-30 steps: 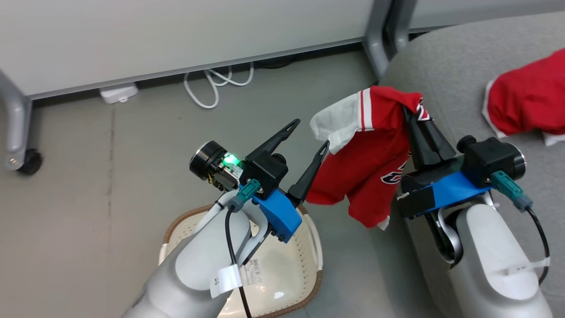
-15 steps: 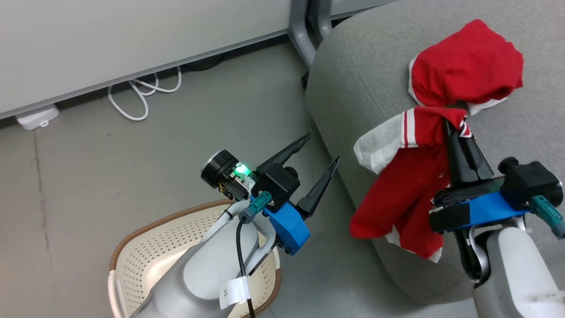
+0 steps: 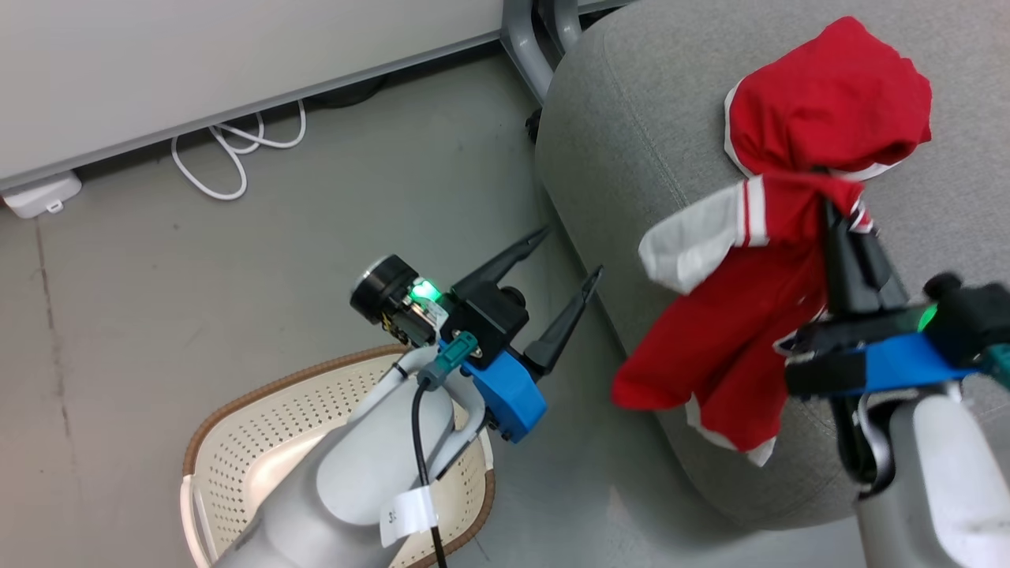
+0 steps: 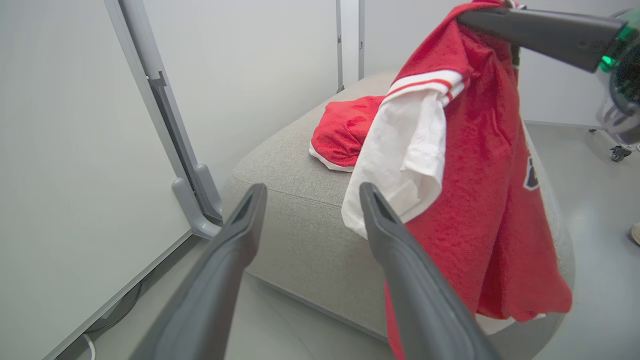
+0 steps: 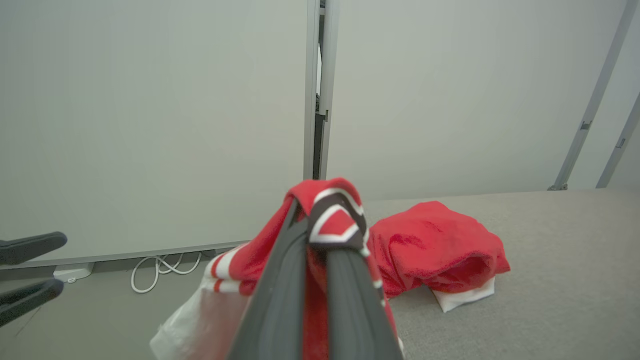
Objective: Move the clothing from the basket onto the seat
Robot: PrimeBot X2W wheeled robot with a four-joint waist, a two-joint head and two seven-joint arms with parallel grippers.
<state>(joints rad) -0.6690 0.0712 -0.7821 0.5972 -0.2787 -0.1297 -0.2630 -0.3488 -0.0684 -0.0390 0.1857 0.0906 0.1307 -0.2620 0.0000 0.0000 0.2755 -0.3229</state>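
**Booth:** Grey floor ran under a white wall panel, with a loose cable coiled at its foot. The seat took up the right of your head view.

**Pit:** And the right gripper?

**Booth:** You had its fingers pressed together, pinching the jersey near the top. The cloth hung from that pinch, white sleeve flopping out to the left and red body dangling past the seat's rounded edge.

**Pit:** Was it touching the cushion?

**Booth:** Couldn't tell you. From your left wrist view it draped in front of the seat's side, but contact wasn't clear.

**Pit:** The other garment?

**Booth:** The top lay bunched on the seat with its white edge showing, just beyond your right fingertips. Your right wrist view put it on the cushion, close to the right of the fingers.

**Pit:** Left side?

**Booth:** Your left gripper stood wide open with nothing between the fingers. It hung over the floor between basket and seat, tips aimed at the seat's edge, and the jersey's sleeve was just past them.

**Pit:** The basket?

**Booth:** It sat on the floor at the lower left, brown rim and perforated wall showing. Your left forearm covered much of its inside.
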